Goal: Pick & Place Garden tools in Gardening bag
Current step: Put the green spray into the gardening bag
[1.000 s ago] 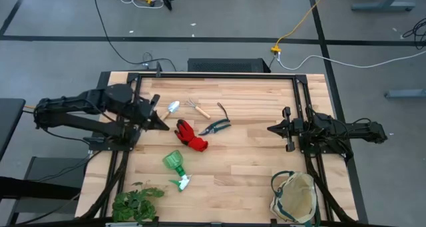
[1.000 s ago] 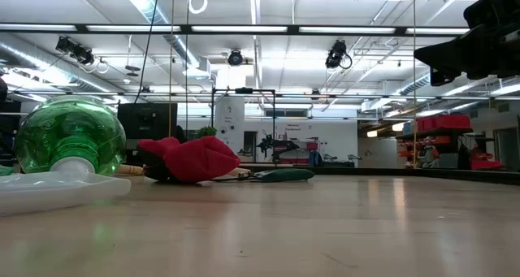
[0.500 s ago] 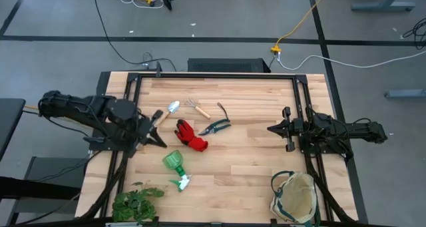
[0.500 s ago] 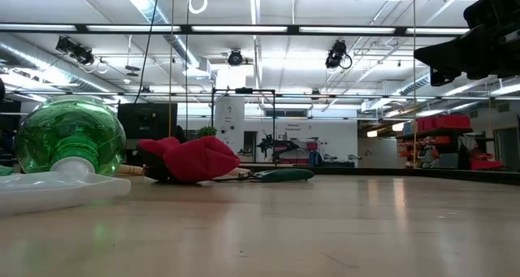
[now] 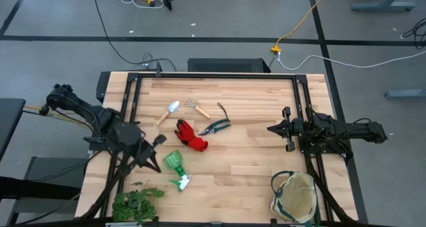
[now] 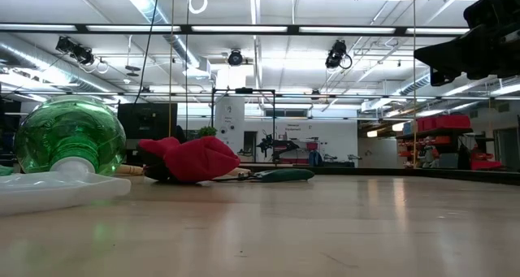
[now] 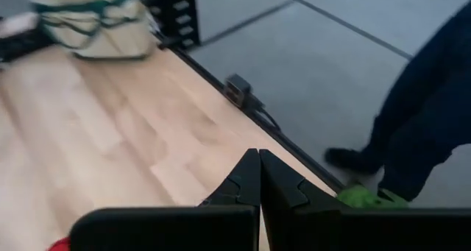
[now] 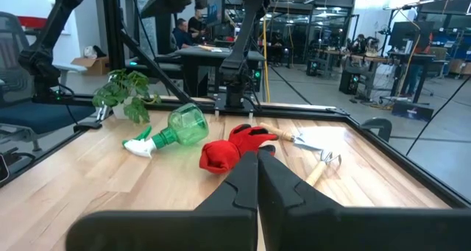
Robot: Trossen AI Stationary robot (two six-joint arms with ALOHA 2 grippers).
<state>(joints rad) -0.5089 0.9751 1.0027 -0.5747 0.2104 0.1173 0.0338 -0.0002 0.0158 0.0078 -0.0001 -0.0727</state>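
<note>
My left gripper [image 5: 157,141] has its two dark fingers pressed flat together with nothing between them; it hangs just beside the green spray bottle [image 5: 176,166], on the side toward my left arm's base, over the wooden table [image 5: 246,154]. The spray bottle lies on its side, its white trigger head pointing toward the near edge, right of the leafy plant bunch [image 5: 136,204] at the table's near left corner. Just beyond the bottle, toward the table's middle, lies the red glove [image 5: 190,135], crumpled. Past the glove, farther from the bottle, three tools lie in a loose row: the trowel [image 5: 168,111] with its silver blade and wooden handle, the hand rake [image 5: 197,107] beside it, and the dark pruning shears [image 5: 217,125] just beside the glove. All three tools rest on the bare wood, none of them held. My right gripper [image 5: 271,128] waits well apart from the bottle, across the table, its fingers also closed on nothing and pointing back toward the glove. The cream gardening bag [image 5: 293,197] with dark green trim sits at the near right corner, far from the bottle, close to my right arm's base. In my left wrist view a person's dark trouser leg [image 7: 428,111] stands on the floor beyond the table's edge.
</note>
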